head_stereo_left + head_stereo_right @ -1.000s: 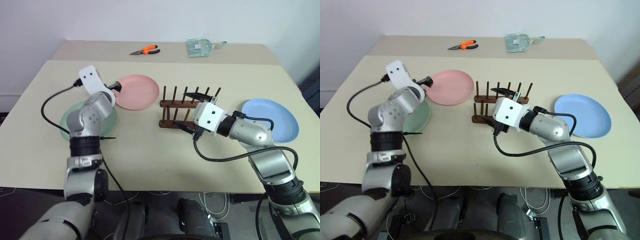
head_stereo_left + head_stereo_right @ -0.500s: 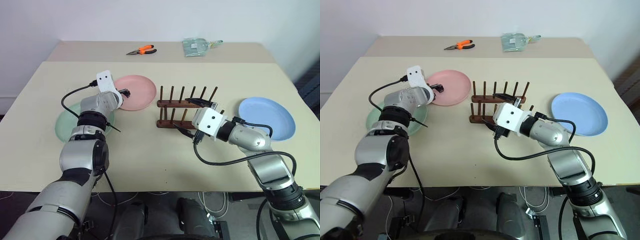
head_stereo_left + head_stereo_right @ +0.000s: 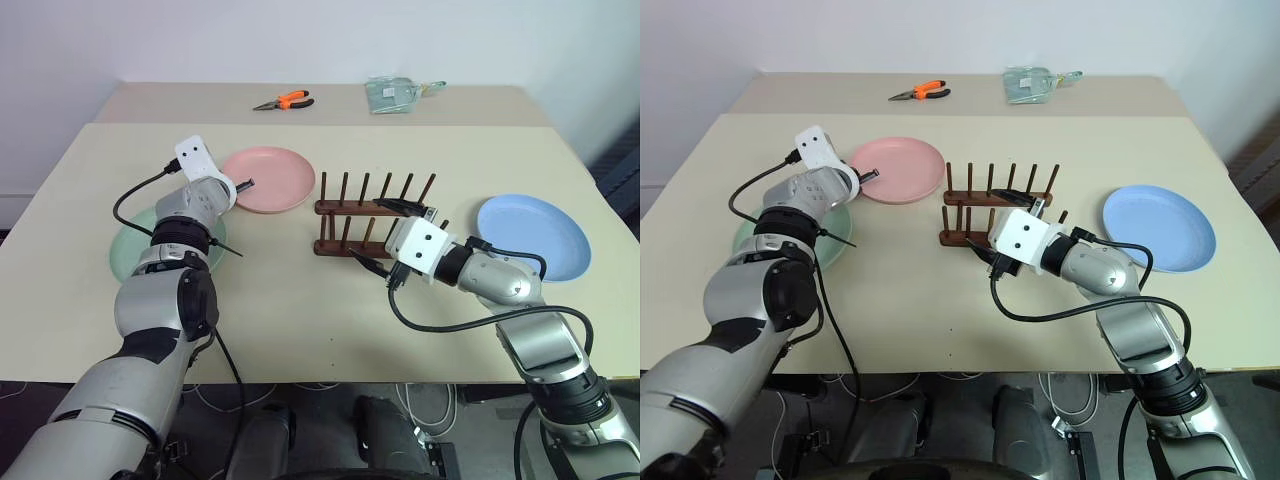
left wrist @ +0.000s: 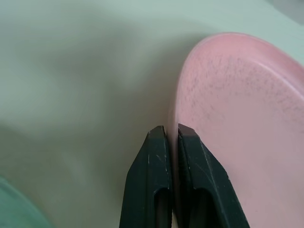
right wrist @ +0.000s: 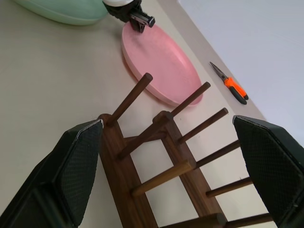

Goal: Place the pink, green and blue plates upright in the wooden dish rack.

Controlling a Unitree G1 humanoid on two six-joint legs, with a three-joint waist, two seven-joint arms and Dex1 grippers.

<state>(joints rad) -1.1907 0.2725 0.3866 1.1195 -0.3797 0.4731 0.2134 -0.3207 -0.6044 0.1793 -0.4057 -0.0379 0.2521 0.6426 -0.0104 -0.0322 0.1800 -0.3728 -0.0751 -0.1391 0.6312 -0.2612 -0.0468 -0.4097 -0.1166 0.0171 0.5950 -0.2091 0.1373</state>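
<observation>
Pink plate: lies flat on the beige counter, toward the back on the robot's left, just left of the rack; its near-left rim is pinched by the left hand.
Left hand: its two black fingers are closed onto the pink plate's rim, one finger outside on the counter side, the other over the plate's inner face; the plate's edge runs up between them in the left wrist view.
Green plate: flat on the counter at the left, nearer the robot than the pink one and largely covered by the left arm; a sliver of it sits in the corner of the left wrist view.
Blue plate: flat on the counter at the far right, well apart from the rack and from both hands.
Wooden dish rack: dark brown, in the middle of the counter between the pink and blue plates, pegs upright, no plate in any slot.
Right hand: hovers at the near-right side of the rack with its fingers spread wide and nothing between them; the rack's pegs and base bars lie in the gap in the right wrist view.
Orange-handled pliers: on the rear counter section, behind the pink plate.
Clear bag: on the rear counter section, to the right of the pliers.
</observation>
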